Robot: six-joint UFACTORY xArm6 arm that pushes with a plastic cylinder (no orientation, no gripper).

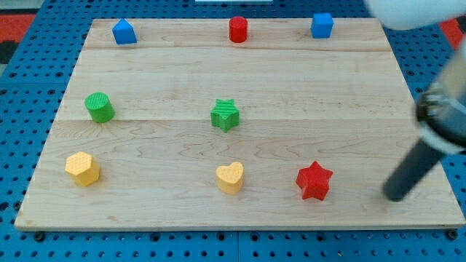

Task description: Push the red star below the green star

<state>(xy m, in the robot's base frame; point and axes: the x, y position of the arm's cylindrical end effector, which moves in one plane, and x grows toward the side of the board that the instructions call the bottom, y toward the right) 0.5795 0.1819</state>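
Eight blocks on the board; red star [314, 180] lies at four o'clock of the green star [226, 115], yellow heart [230, 177] well apart at its nine. No claw here: my tip [395, 196] rests at the star's three o'clock, apart; arm above blurred, cropped.

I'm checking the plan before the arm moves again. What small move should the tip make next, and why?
Probably slide my tip toward the view's left into the red star. The tip sits apart from it on the view's right, and the star lies lower and right of the green star. The yellow heart already sits below that star, so steer around it.
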